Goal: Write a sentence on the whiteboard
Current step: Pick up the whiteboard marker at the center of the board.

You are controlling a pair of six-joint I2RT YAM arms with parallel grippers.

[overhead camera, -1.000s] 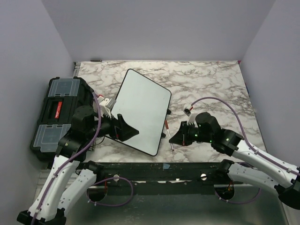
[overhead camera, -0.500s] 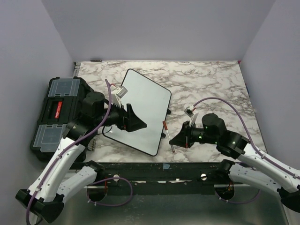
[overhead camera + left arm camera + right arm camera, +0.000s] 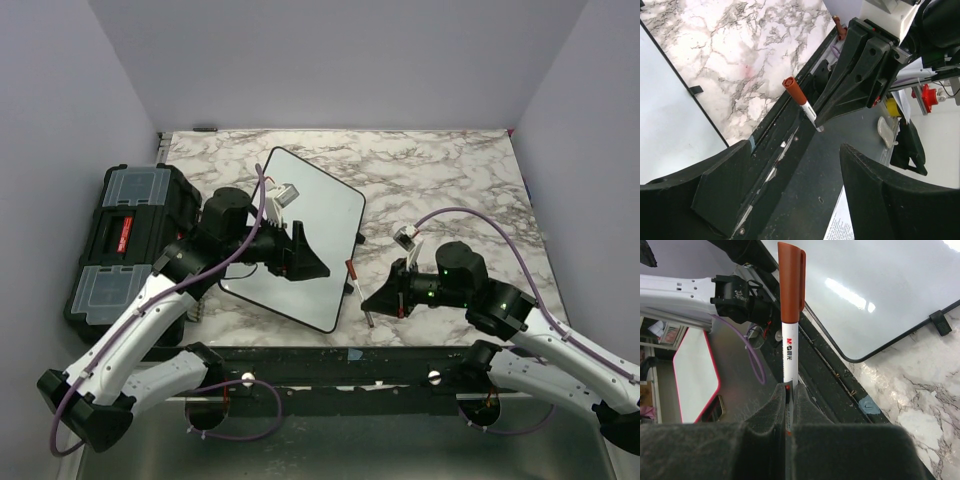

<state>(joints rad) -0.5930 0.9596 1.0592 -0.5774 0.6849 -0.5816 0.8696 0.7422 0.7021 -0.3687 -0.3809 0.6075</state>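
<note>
- Far left: black toolbox (image 3: 125,240) on the table (image 3: 450,180), just beside my left arm. Not part of this job.
- Whiteboard (image 3: 310,205) lies askew on the marble, between my 2 arms, its near corner toward the arm bases. The surface is bare, with no red lettering anywhere, so I judge the sentence not yet begun.
- Left gripper (image 3: 312,262) hovers over the board's near right part. Its jaws are spread and empty and point toward the marker.
- Marker (image 3: 790,315) sits just off the board's right edge, clenched by the barrel near its tail end by my right gripper (image 3: 788,390). Its body sticks out long, with the red cap (image 3: 791,275) on.
- Likely step: uncapping, with the left jaws taking the cap.

Risks from here:
1. The right grip is on the barrel, near the tail. A sideways pull on the cap could swivel the marker in the pads, or drag it out altogether.
2. If the left jaws arrive off-centre, 1 finger knocks the cap instead of pinching it.
3. Nothing holds the board, so pen pressure may slide it on the marble and smear the strokes.
4. My left arm hangs well above the board, but a careless descent could nudge it.
</note>
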